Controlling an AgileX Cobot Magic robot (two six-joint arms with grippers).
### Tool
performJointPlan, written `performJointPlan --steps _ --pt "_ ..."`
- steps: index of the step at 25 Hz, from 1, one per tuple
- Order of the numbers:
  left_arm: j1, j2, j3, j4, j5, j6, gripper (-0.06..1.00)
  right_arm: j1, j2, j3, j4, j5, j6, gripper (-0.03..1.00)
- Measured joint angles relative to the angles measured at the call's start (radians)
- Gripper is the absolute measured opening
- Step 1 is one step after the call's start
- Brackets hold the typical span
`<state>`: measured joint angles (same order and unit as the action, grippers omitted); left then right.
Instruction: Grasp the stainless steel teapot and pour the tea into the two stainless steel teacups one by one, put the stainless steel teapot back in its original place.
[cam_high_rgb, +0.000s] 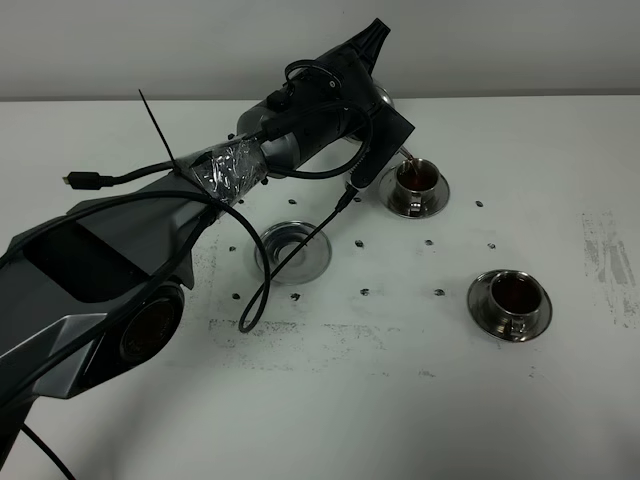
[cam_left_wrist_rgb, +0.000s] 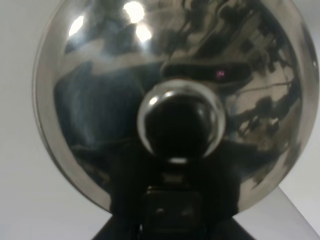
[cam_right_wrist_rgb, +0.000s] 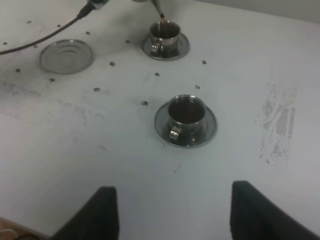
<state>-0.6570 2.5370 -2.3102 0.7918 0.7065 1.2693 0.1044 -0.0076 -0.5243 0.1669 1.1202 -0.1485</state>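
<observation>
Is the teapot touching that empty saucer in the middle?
Apart. The exterior high view shows the saucer lying bare while the teapot pours into the far teacup.

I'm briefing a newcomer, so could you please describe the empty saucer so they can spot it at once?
On the white table, find the left arm reaching across it and the black cable hanging from it. The empty saucer lies beneath that cable. Unlike the saucers of the far teacup and near teacup to its right, it carries no cup.
</observation>
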Motion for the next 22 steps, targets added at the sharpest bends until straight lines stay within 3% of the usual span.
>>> performJointPlan --steps 22 --pt "0.000 0.000 0.000 0.000 -0.009 0.003 0.18 0.000 0.000 0.000 0.000 0.000 0.000 0.48"
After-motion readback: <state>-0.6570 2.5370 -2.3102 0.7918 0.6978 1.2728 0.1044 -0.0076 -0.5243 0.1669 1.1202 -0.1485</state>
